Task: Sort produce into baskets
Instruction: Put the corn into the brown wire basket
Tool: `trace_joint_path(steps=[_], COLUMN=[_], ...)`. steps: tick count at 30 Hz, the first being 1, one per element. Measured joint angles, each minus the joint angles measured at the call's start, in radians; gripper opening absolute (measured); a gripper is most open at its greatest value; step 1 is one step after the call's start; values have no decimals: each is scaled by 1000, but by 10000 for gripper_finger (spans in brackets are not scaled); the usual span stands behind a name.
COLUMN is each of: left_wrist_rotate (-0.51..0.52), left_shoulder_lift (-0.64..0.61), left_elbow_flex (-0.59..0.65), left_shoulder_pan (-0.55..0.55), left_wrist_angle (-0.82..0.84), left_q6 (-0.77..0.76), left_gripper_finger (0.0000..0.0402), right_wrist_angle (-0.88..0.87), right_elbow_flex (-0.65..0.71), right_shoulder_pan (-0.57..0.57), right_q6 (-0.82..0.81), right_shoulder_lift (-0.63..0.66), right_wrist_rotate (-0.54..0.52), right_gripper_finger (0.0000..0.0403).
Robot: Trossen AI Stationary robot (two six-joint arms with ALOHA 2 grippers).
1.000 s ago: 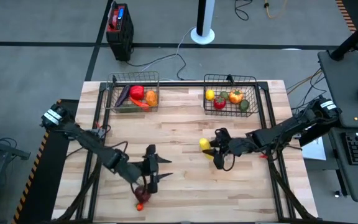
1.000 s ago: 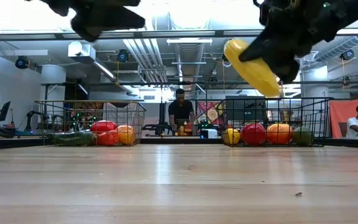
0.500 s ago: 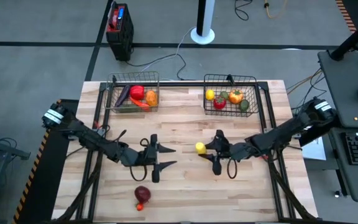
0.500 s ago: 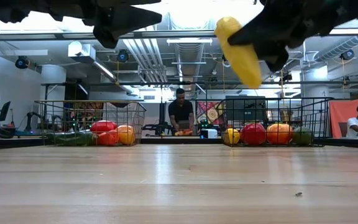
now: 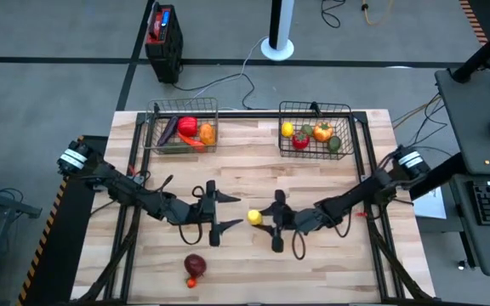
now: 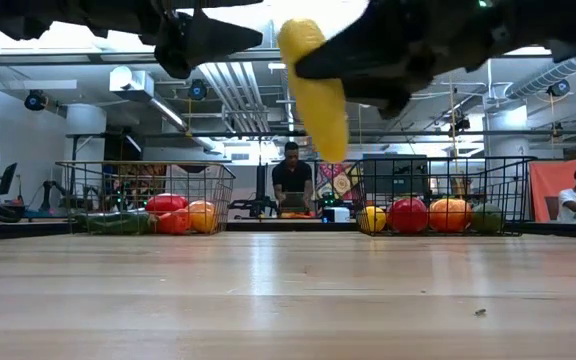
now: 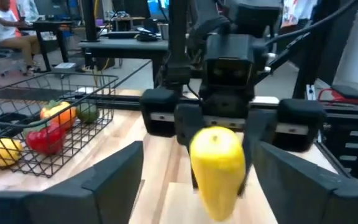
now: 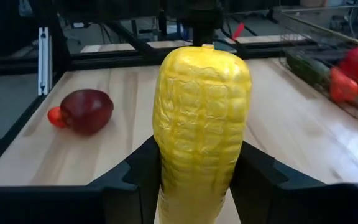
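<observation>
The yellow corn cob [image 8: 202,127] sits pinched between my right gripper's [image 5: 266,225] fingers, held above the table, its free end just short of my left gripper [image 5: 220,212], whose jaws stand wide. If I let go before those close, it could drop and roll toward the dark red onion [image 5: 195,265].

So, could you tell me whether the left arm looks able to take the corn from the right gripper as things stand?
Probably yes: the left gripper stands open, facing the yellow corn that the right gripper holds above the table, with nothing between them.
</observation>
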State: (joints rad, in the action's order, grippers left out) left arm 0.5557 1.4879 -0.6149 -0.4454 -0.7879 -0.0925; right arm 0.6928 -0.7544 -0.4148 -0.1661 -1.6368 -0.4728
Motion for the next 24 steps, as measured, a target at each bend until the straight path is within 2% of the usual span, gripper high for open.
trace_joint_path(steps=[5,14,24], left_wrist_rotate=[-95,-104,-182], left_shoulder_lift=[0,4,136], left_elbow_flex=[2,4,-31], left_shoulder_pan=[0,17,37], left_wrist_angle=[0,0,-90], left_q6=[41,41,59], left_gripper_finger=[301,304,304], right_wrist_angle=[-8,-32,-90], right_elbow_flex=[-79,-133,-171], right_shoulder_pan=[0,0,0], right_q6=[49,66,91], right_shoulder_lift=[-62,-80,-80], right_wrist_rotate=[0,0,0], right_gripper_finger=[147,148,148])
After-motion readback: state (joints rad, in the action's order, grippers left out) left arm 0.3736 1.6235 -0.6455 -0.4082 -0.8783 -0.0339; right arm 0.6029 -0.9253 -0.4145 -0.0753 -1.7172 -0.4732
